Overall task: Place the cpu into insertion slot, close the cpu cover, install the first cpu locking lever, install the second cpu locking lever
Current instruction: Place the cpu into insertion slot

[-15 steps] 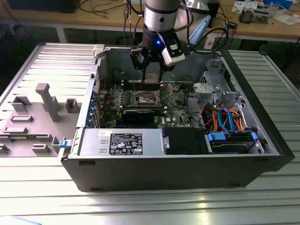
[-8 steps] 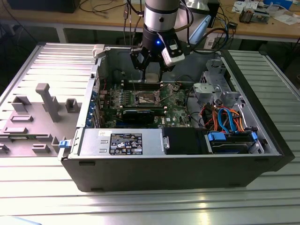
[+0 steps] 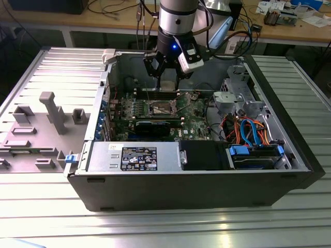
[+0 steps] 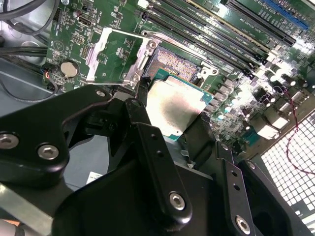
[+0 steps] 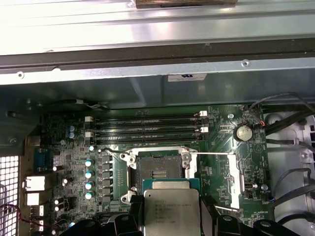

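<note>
Jaws clamping cpu (image 4: 174,105), bare insertion slot (image 5: 158,169) nearby, cpu cover (image 4: 93,53) flipped open

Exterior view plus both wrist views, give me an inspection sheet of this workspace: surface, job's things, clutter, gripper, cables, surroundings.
Surface: slatted metal table carrying an open computer case.
Job's things: cpu held close to the insertion slot, not seated; the slot is empty; cpu cover flipped open beside the slot.
Clutter: grey plastic holders on the table at the exterior view's left.
Gripper: gripper inside the case over the board, shut on the cpu.
Cables: orange and blue cables in the case, at the exterior view's right.
Surroundings: wooden bench behind the table.
</note>
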`<state>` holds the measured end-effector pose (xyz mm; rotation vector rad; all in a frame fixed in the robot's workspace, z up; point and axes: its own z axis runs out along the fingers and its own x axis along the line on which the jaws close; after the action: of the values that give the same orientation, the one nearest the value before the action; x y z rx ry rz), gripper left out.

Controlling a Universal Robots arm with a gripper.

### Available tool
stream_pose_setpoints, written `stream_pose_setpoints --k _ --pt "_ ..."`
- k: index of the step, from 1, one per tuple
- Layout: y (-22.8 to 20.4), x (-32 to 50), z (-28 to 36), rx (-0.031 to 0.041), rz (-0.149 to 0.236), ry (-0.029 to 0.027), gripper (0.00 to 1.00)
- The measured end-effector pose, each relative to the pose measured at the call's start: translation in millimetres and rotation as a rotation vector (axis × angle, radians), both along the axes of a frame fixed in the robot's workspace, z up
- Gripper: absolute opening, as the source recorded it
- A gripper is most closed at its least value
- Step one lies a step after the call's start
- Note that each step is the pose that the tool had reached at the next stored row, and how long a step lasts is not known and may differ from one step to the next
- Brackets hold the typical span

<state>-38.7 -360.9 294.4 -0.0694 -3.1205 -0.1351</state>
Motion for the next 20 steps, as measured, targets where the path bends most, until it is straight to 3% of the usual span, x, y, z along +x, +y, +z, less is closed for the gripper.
stream_pose_setpoints --k 10,20 --pt "0.0 0.0 -0.1 0.0 -0.021 0.0 0.55" --pt "0.0 0.0 -0.3 0.0001 -0.084 0.0 0.55"
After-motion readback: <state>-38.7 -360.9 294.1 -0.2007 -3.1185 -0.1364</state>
